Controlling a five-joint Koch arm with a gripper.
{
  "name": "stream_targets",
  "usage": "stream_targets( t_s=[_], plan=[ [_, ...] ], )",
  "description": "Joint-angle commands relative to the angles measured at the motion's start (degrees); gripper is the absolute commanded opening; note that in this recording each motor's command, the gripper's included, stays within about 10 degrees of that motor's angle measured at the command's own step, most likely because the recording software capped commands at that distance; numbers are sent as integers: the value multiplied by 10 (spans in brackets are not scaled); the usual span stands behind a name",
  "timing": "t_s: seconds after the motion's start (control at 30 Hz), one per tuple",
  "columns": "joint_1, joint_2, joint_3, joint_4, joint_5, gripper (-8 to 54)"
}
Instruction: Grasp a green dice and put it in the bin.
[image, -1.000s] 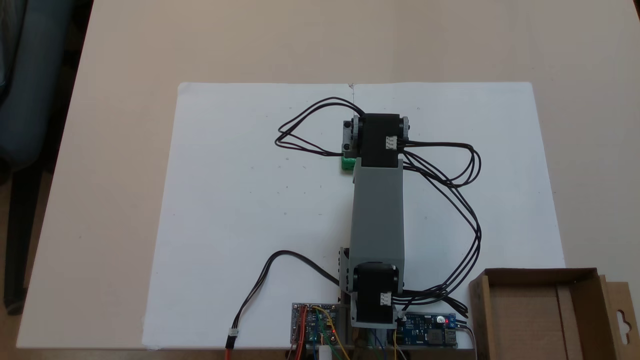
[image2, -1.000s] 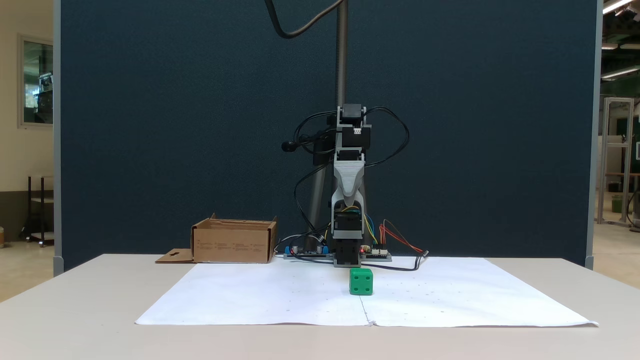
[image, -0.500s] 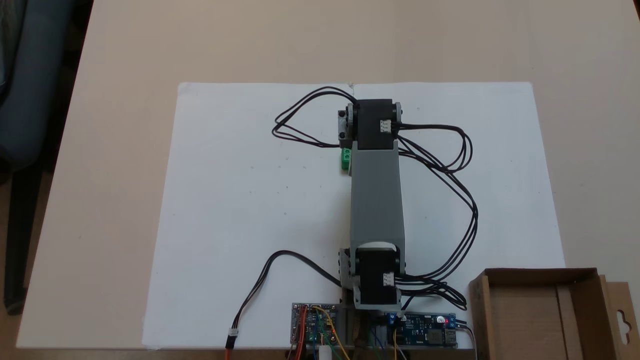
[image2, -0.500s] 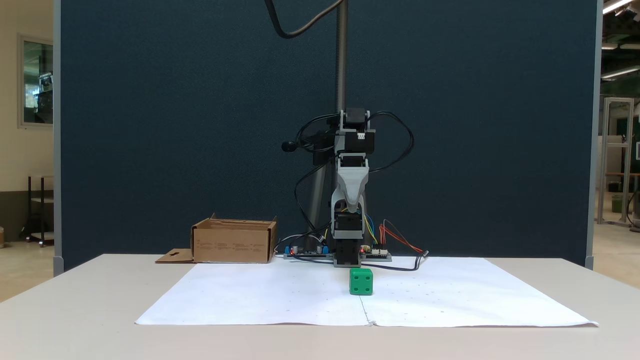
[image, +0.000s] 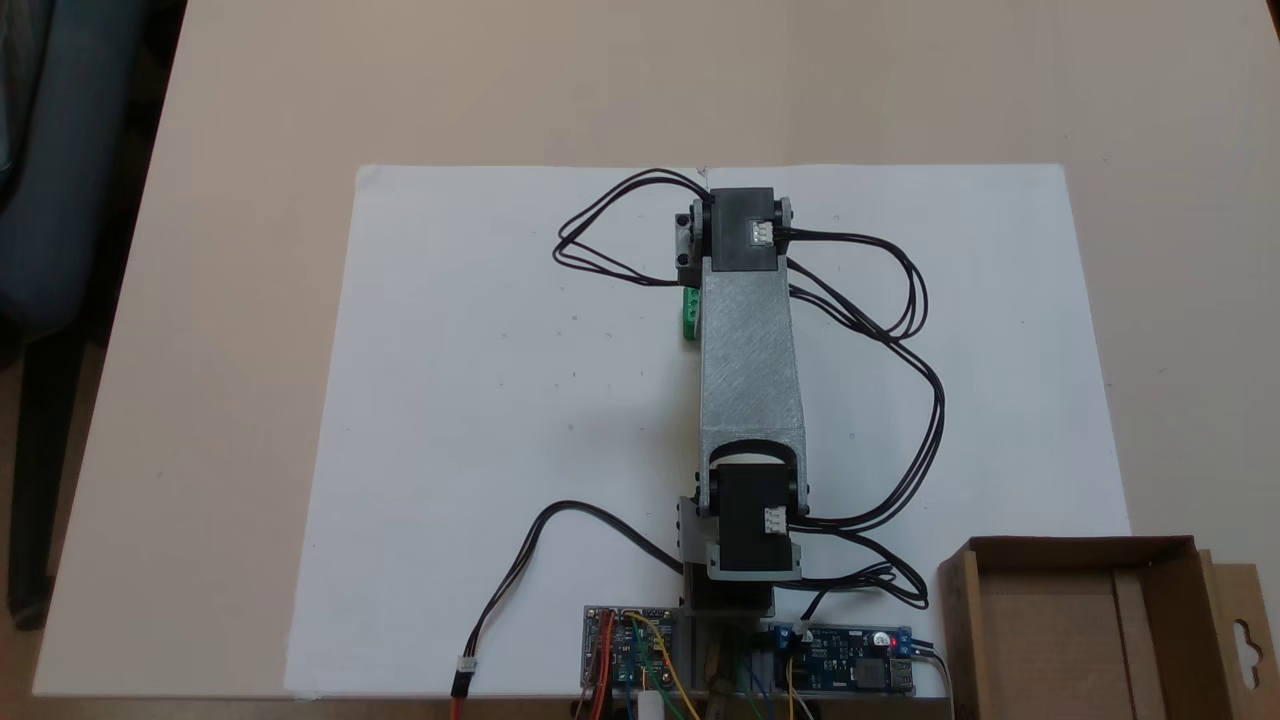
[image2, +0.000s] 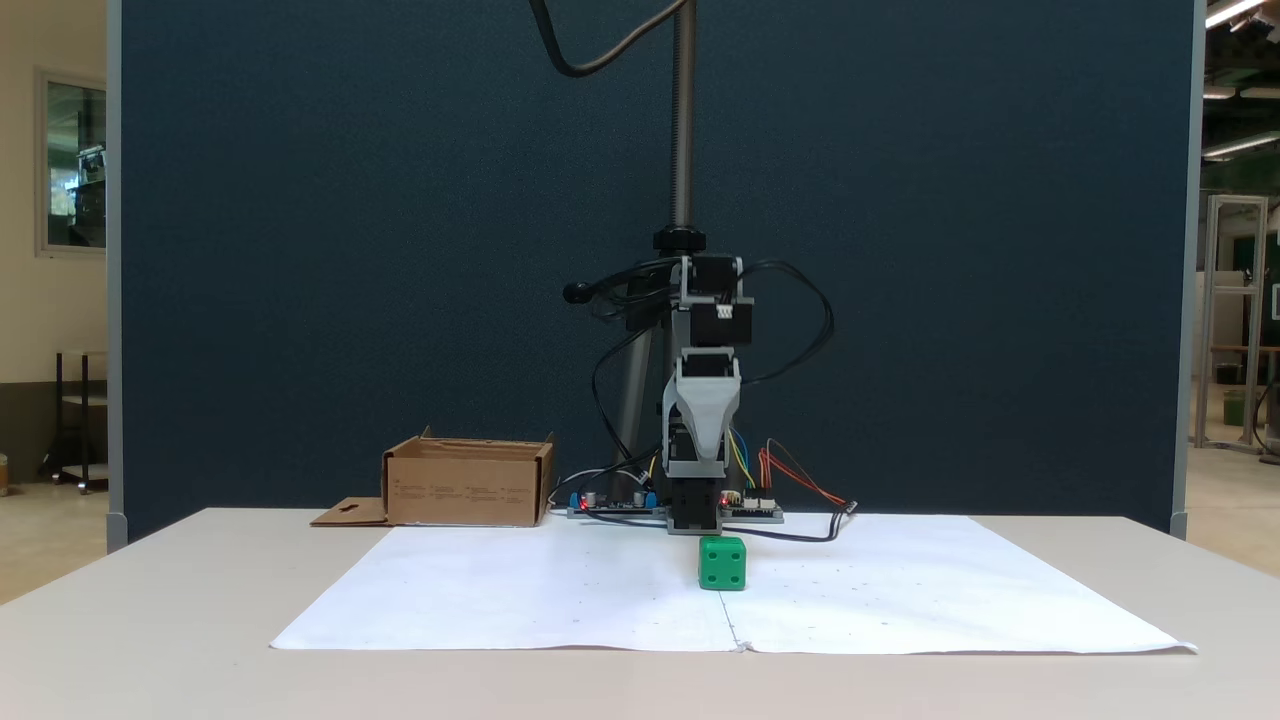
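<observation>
White paper (image: 480, 400); arm (image: 750, 360) half-covers green dice (image: 690, 314).

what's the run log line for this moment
phase: approach | green dice: on paper, ungrasped | hand: above dice, state unclear | bin: empty

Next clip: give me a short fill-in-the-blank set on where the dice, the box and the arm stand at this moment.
1. The green dice rests on the white ____.
2. The bin is made of brown ____.
3. In the front fixed view, the bin stands to the ____ of the arm's base.
4. The bin holds ____ dice.

Missing words: paper; cardboard; left; no
</observation>
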Motion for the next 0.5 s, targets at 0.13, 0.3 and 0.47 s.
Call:
stream_targets(
  t_s=[0.13, 0.3, 0.47],
  plan=[
    [-17, 5, 22, -64, 28, 483],
    [-25, -1, 26, -64, 29, 469],
    [-24, -2, 33, -64, 30, 454]
  ],
)
